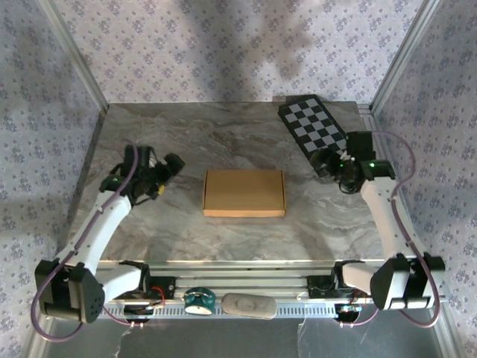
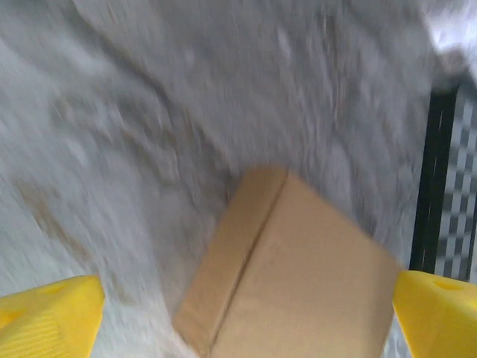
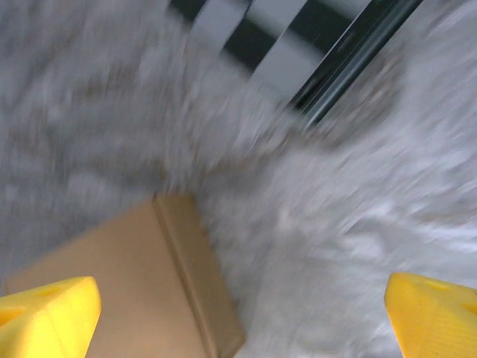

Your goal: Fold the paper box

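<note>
**Box looks folded, both sets of fingers off it**

The paper box [image 1: 244, 192] sits mid-counter [image 1: 149, 239], lying flat with the lid down. It reads as a closed shallow mailer, with no loose flaps or open panels in the top view. The left wrist view shows a crisp edge crease and one side wall. The right wrist view shows a corner with its wall. Both are blurred, so I can't tell if the tabs are fully tucked.

My read: the folding is done or close to it. What's left, if anything, is checking that the front flap is seated and parking the arms.

The left fingers [image 2: 48, 317] are spread wide and hold nothing. They're left of the box, near it but clear. The right fingers [image 3: 436, 309] are also spread and empty. They're right of the box, by the near end of the checkerboard panel [image 1: 313, 123].

Count:
- 1 box
- 1 checkerboard panel, far right
- 2 arms
- 2 small items on the near rail, a teal one [image 1: 199, 300] and a grey oval one [image 1: 249, 305]; can't tell what either is
</note>
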Robot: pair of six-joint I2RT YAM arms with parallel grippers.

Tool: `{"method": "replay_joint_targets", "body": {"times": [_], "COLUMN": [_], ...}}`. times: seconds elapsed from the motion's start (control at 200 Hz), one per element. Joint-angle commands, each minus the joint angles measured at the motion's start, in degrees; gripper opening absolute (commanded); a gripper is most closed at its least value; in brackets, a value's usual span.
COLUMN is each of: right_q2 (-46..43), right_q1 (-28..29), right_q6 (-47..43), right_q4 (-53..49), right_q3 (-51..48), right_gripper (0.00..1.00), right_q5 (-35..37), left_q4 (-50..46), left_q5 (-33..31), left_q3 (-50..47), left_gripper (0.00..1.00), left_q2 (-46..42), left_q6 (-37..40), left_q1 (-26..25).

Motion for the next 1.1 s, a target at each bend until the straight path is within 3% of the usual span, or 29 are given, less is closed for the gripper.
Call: {"method": "replay_joint_targets", "body": {"times": [0.0,0.04,0.1,0.14,0.26,0.445,0.63,0.83,0.989,1.094], "right_q2": [-0.8,-1.3,-3.6,-5.4,-8.3,-4.6,4.5,13.4,16.1,17.5], "right_q1": [-0.5,-1.1,-1.6,-1.0,1.5,1.9,0.2,-1.9,-5.8,-5.2], "right_q6": [1.4,-2.3,-12.0,-14.9,-21.8,-26.5,-29.0,-34.2,-33.4,-34.3], "right_q4": [0.4,4.7,20.1,28.3,46.8,58.1,69.4,75.4,83.9,90.0], "right_q3": [0.5,-2.7,-11.2,-17.0,-29.3,-37.7,-38.9,-35.8,-39.3,-42.5], "right_gripper": [1.00,0.99,1.00,1.00,1.00,1.00,1.00,1.00,1.00,1.00], "right_q5": [16.6,18.8,17.3,19.0,21.7,20.6,15.8,11.9,3.7,3.5], "left_q4": [-5.8,-7.8,-7.5,-3.5,15.4,32.7,49.7,61.7,75.0,95.2], "left_q5": [-12.2,-23.1,-37.2,-41.1,-45.0,-34.5,-26.1,-23.4,-16.6,-18.3], "left_q3": [3.4,3.7,1.5,-1.4,-11.0,-21.9,-25.7,-25.5,-31.0,-39.0], "left_gripper": [1.00,1.00,1.00,1.00,1.00,1.00,1.00,1.00,1.00,1.00], "left_q2": [0.8,0.5,-0.9,-2.1,-2.9,1.3,8.0,15.7,18.4,23.2], "left_q6": [11.1,8.3,6.6,9.5,28.4,40.2,41.9,45.4,46.6,46.4], "left_q1": [3.6,3.7,3.4,3.4,1.5,2.6,6.1,9.5,12.0,11.6]}}
